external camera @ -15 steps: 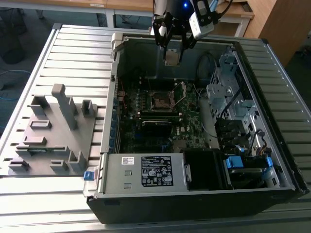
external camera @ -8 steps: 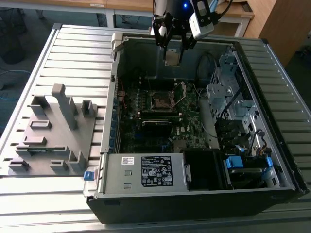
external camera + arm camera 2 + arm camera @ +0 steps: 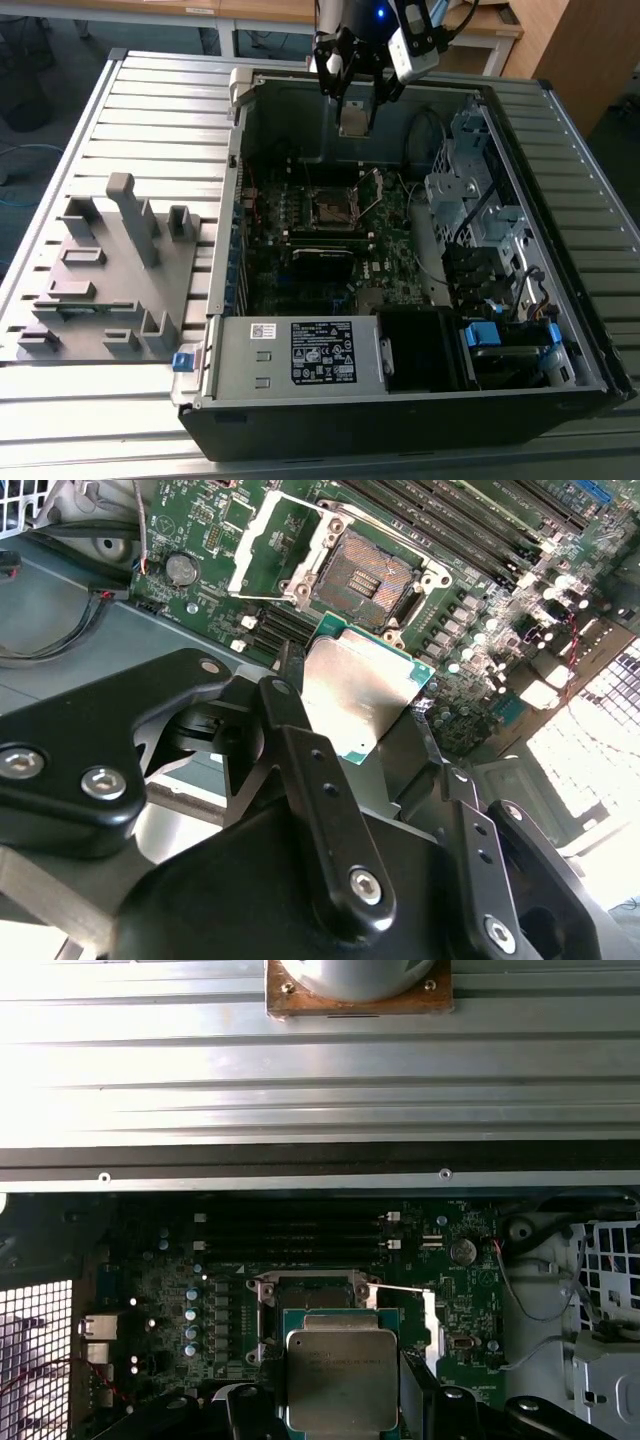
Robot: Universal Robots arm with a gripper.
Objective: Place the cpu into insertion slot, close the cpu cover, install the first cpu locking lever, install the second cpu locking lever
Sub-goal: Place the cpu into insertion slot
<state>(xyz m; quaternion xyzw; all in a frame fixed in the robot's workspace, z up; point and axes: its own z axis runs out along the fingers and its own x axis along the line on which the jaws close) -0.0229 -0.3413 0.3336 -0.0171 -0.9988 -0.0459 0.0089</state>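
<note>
Open computer case (image 3: 400,430) lies on the slatted table (image 3: 150,110). Inside it are the green motherboard (image 3: 395,285), a power supply (image 3: 300,350) and metal drive cages (image 3: 470,190). The insertion slot (image 3: 365,580) stands bare with its dark pin face exposed, and the cpu cover (image 3: 250,545) is swung up beside it. The claw (image 3: 354,105) is clamped on the cpu (image 3: 355,695), a flat square with a dull silver top and green edge, held in the air over the case, clear of the slot
</note>
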